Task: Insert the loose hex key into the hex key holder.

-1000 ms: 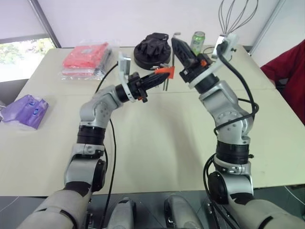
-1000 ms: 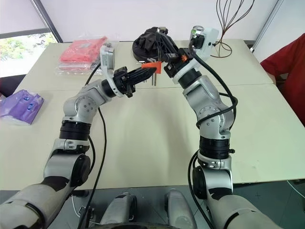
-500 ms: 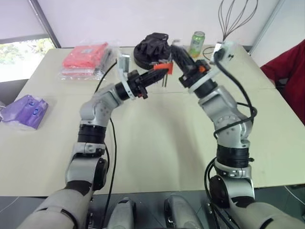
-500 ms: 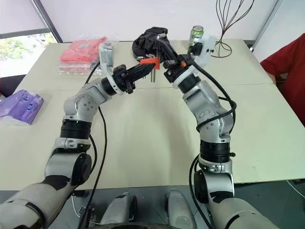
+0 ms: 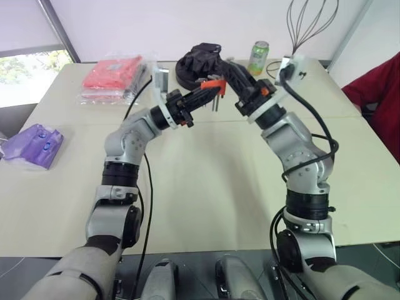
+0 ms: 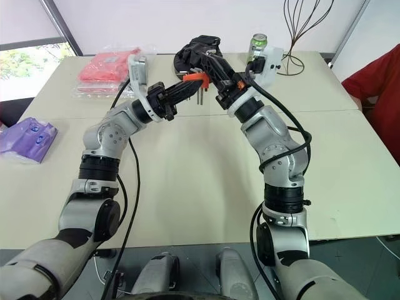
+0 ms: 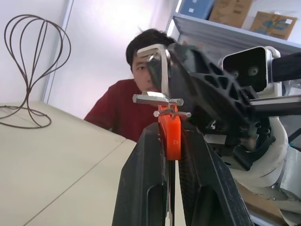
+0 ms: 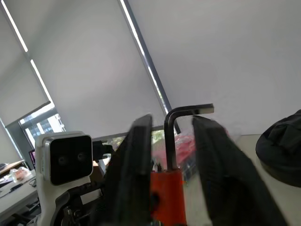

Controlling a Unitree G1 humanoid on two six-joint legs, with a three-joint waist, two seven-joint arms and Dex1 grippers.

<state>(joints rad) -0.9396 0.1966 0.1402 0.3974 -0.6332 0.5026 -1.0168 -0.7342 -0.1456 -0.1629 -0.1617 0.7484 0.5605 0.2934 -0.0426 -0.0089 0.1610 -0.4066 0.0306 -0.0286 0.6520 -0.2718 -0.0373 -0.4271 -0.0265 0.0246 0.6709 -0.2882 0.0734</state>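
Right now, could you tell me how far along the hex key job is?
Looks done: the loose hex key stands upright in the hex key holder, its bent end on top. In hand: the left gripper is shut on the holder, held up above the table; the right gripper has its jaws spread either side of the key, apart from it. Left: confirming the key is fully seated, which I cannot tell.

The hex key holder (image 7: 170,134) is smooth orange-red plastic with a slight gloss. The loose hex key (image 8: 173,136) is bare metal, dark along its shaft and catching light at the bend; the short keys (image 7: 157,99) in the holder are bright polished metal. The left gripper (image 7: 171,155) has matt black plastic fingers, finely textured. The counter (image 5: 206,181) is smooth, matt and pale beige. The red packet (image 5: 112,76) lies in glossy clear plastic wrap.
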